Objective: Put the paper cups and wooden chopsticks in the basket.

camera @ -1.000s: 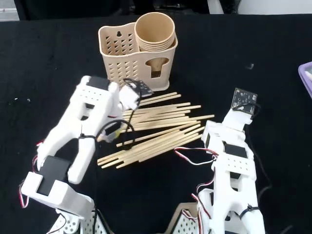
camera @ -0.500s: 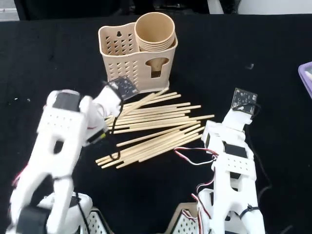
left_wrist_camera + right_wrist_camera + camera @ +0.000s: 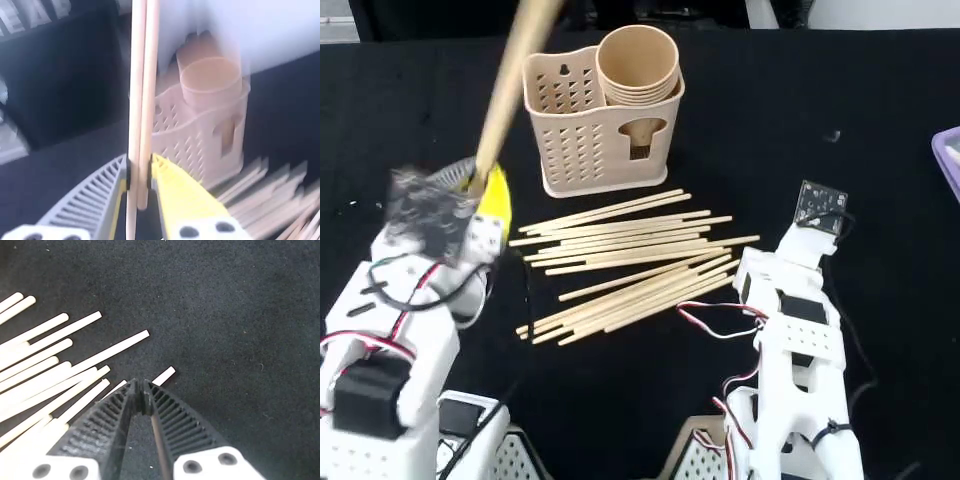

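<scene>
the left claw (image 3: pixel 480 195) is pinching two wooden chopsticks (image 3: pixel 142 75) side by side near their lower ends. they stand steeply up off the black counter (image 3: pixel 840 90), leaning toward the one beige basket (image 3: pixel 575 150), beside its slotted compartment. one stack of nested paper cups (image 3: pixel 638 62) sits in the basket's other compartment; about four rims show, though the exact count is unclear. a loose pile of chopsticks (image 3: pixel 630 260), well over a dozen and too overlapped to count, lies flat in front of the basket. the right claw (image 3: pixel 140 395) is pressed together on nothing, low over the counter by the pile's ends.
</scene>
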`<action>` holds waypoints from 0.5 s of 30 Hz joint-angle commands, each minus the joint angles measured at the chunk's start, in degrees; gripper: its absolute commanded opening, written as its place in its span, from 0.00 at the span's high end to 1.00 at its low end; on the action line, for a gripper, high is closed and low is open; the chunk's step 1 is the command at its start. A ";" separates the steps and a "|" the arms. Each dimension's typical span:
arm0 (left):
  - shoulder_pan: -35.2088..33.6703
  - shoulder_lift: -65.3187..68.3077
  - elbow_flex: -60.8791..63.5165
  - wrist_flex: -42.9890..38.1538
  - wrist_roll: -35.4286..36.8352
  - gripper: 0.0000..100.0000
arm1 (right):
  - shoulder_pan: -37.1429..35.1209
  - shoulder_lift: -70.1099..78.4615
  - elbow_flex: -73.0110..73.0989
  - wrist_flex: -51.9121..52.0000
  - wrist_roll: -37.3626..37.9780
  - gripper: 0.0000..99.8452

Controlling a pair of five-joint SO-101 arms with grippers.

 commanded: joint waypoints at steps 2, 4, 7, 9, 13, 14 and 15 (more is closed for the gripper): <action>0.13 3.08 10.24 -32.00 14.07 0.97 | -0.88 -1.63 -0.84 -0.88 0.70 0.99; 0.13 6.42 12.70 -41.05 16.62 0.97 | -0.88 -1.63 -0.84 -0.88 0.79 0.99; 0.13 12.84 13.67 -52.04 19.60 0.97 | -0.88 -1.63 -0.84 -0.88 0.79 0.99; 0.13 17.76 12.44 -56.44 21.54 0.97 | -0.88 -1.63 -0.92 -0.88 0.79 0.99; 0.13 27.52 5.14 -57.41 26.11 0.97 | -0.88 -1.80 -0.92 -0.88 0.79 0.99; 0.13 29.89 3.47 -57.41 27.25 0.97 | -0.88 -1.80 -0.92 -0.88 0.79 0.99; 0.13 32.18 2.07 -57.41 28.22 0.97 | -0.88 -1.80 -0.92 -0.88 0.79 0.99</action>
